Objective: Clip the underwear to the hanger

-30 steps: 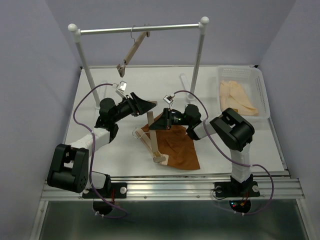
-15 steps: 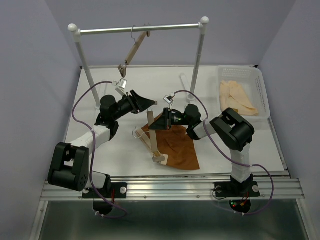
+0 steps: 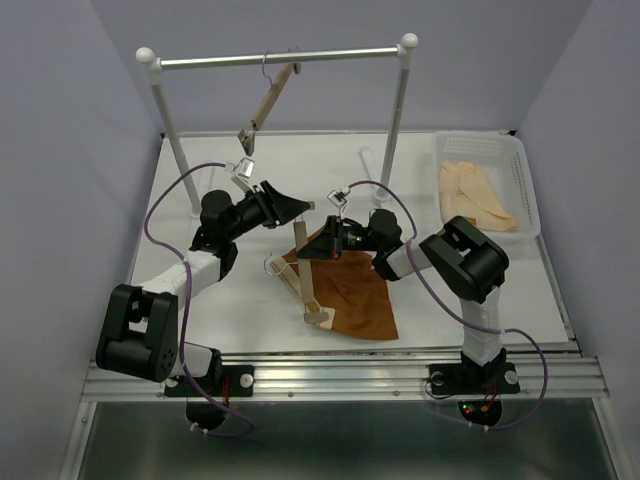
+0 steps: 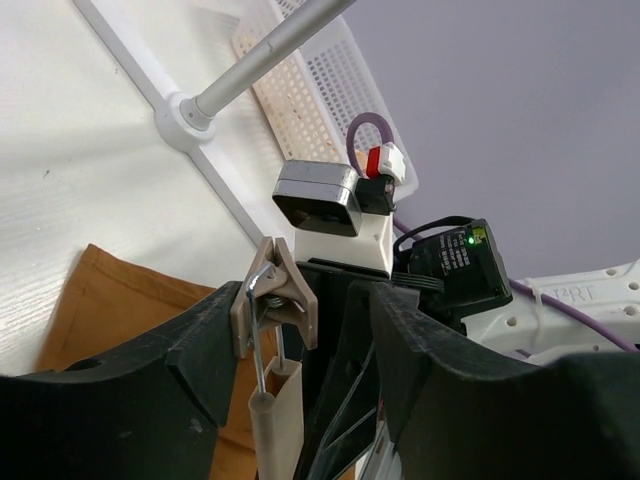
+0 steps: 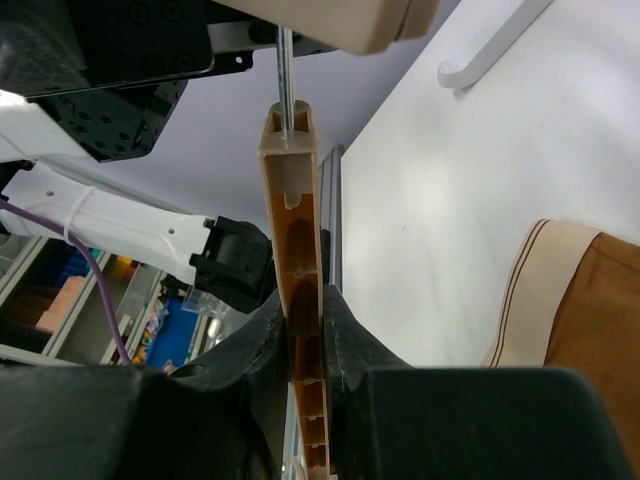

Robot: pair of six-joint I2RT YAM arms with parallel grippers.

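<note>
r claw [image 5: 300,332] clamped tight on the hanger [image 5: 297,255] bar, holding it tilted up off the tabletop [image 3: 455,292]. l claw [image 3: 299,207] has fingers parted, with the hanger's upper clip [image 4: 272,296] in the gap btwn them. can't tell if they touch it. underwear [image 3: 356,302] has one waistband corner caught at the hanger's lower clip, the rest lies on the tabletop, tan waistband edge near the r claw.
</note>
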